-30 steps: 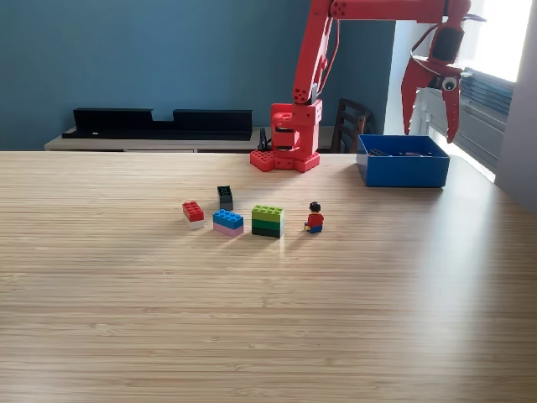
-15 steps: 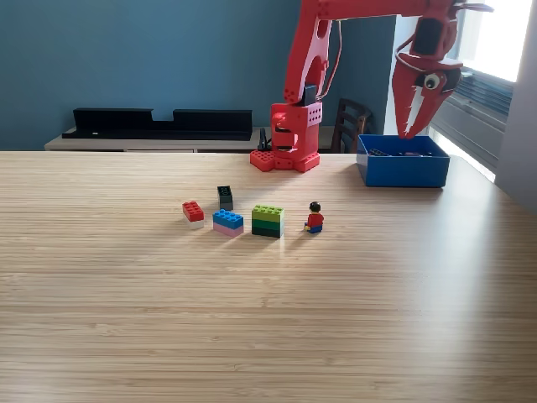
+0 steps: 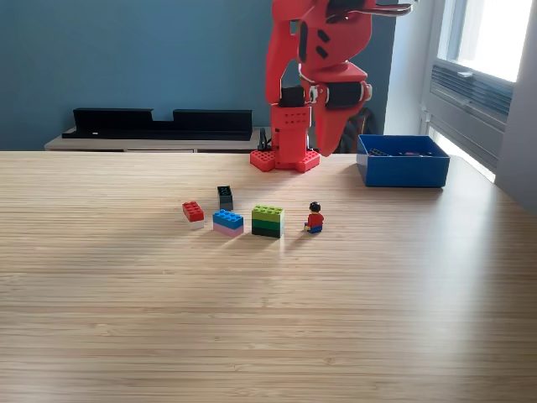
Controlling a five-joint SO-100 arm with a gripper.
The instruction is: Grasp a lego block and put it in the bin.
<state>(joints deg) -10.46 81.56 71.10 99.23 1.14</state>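
Arm: the red jointed robot arm [image 3: 306, 50] stands on its base at the far edge of the pale wooden worktop [image 3: 252, 319], folded over so its head points down and forward.
Pincer: the red pincer [image 3: 325, 138] hangs in the air above the worktop, carrying nothing – seen edge-on, so I cannot tell whether its jaws are parted or together.
Bin: the low-walled blue plastic bin [image 3: 403, 161] sits at the exterior view's right, close to the base – likely so that drops stay within easy reach.
Blocks: a red-on-white block [image 3: 193, 212], a small dark block [image 3: 225, 197], a blue-on-pink block [image 3: 227, 222] and a green stacked block [image 3: 268, 221] lie loosely grouped mid-worktop, well apart from the bin.
Figure: a little red-shirted toy figure [image 3: 315, 217] stands just beside the green one.
Step, by my guess: lining up for a pick.
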